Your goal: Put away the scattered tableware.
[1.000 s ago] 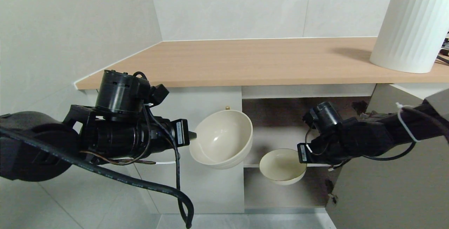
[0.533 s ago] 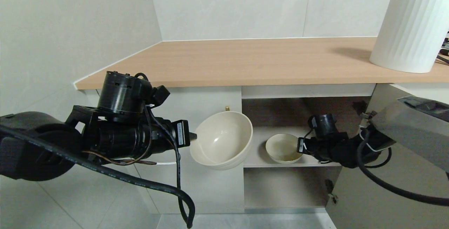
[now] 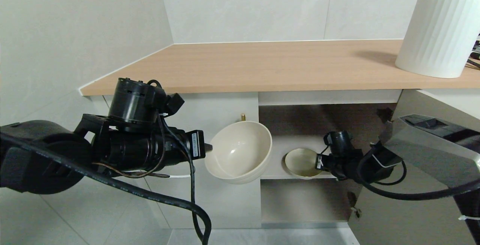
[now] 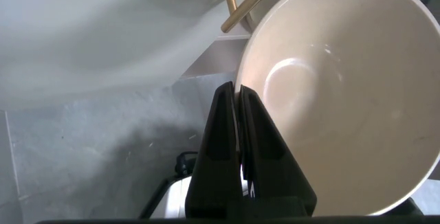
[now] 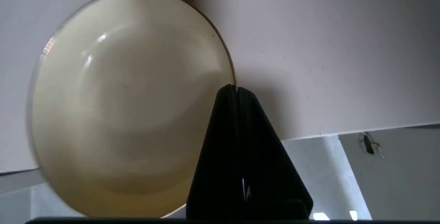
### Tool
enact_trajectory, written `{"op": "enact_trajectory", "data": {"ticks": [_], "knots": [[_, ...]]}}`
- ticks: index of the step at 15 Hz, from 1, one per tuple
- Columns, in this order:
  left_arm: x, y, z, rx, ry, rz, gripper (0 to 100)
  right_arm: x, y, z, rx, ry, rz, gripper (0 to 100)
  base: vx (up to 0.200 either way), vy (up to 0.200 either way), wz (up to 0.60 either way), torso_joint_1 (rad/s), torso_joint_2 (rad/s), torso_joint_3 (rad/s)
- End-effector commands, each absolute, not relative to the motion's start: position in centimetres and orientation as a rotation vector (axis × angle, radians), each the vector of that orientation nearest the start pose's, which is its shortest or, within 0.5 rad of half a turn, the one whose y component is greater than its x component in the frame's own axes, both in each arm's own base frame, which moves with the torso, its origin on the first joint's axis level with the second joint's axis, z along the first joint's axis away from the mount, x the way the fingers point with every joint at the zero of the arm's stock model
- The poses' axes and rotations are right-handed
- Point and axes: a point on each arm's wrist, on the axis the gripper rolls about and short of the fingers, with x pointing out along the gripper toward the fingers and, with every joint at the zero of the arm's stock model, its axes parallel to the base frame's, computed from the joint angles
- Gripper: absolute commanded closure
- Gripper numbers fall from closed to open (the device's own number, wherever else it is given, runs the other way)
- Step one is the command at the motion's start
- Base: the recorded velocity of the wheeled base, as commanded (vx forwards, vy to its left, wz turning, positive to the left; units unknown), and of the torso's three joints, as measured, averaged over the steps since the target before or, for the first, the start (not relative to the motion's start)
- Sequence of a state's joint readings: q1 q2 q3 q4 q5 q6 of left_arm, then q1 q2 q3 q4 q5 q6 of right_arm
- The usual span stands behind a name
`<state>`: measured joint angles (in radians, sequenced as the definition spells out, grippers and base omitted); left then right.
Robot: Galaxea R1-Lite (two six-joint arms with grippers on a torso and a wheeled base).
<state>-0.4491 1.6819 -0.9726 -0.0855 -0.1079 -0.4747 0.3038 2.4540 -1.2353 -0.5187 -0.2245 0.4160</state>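
A large cream bowl (image 3: 240,151) hangs tilted in front of the closed left cabinet door, and my left gripper (image 3: 208,147) is shut on its rim. In the left wrist view the fingers (image 4: 238,100) pinch the edge of that bowl (image 4: 330,93). A smaller cream bowl (image 3: 302,161) is inside the open cabinet at the level of the middle shelf (image 3: 273,172), with my right gripper (image 3: 318,161) shut on its right rim. The right wrist view shows the small bowl (image 5: 130,93) over the white shelf with the gripper (image 5: 234,90) clamped on its edge. Whether it rests on the shelf I cannot tell.
A wooden countertop (image 3: 281,65) runs above the cabinet, with a white ribbed container (image 3: 442,31) at its right end. A gold knob (image 3: 243,117) sticks out of the closed door (image 3: 225,200). The open right door (image 3: 393,215) stands beside my right arm. A lower compartment lies under the shelf.
My right arm has carried the small bowl from in front of the cabinet back into it, to shelf level. The left gripper and large bowl shifted only slightly right.
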Motion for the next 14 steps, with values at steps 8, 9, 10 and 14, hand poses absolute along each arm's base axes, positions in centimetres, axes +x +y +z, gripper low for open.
{"op": "enact_trajectory", "data": {"ticks": [8, 9, 10, 14], "knots": [[26.8, -13.2, 18.1, -0.341, 0.739, -0.377, 100, 44.3, 12.0, -2.0, 0.235, 0.645, -0.091, 100, 0.0, 0.0, 0.0, 0.0, 0.0, 0.0], [26.8, -13.2, 18.1, -0.339, 0.739, -0.379, 100, 44.5, 12.0, -1.8, 0.236, 0.636, -0.095, 100, 0.0, 0.0, 0.0, 0.0, 0.0, 0.0], [26.8, -13.2, 18.0, -0.34, 0.74, -0.377, 100, 44.6, 12.0, -1.7, 0.236, 0.63, -0.095, 100, 0.0, 0.0, 0.0, 0.0, 0.0, 0.0], [26.9, -13.2, 18.0, -0.339, 0.742, -0.376, 100, 44.8, 12.0, -2.0, 0.232, 0.628, -0.108, 100, 0.0, 0.0, 0.0, 0.0, 0.0, 0.0]]}}
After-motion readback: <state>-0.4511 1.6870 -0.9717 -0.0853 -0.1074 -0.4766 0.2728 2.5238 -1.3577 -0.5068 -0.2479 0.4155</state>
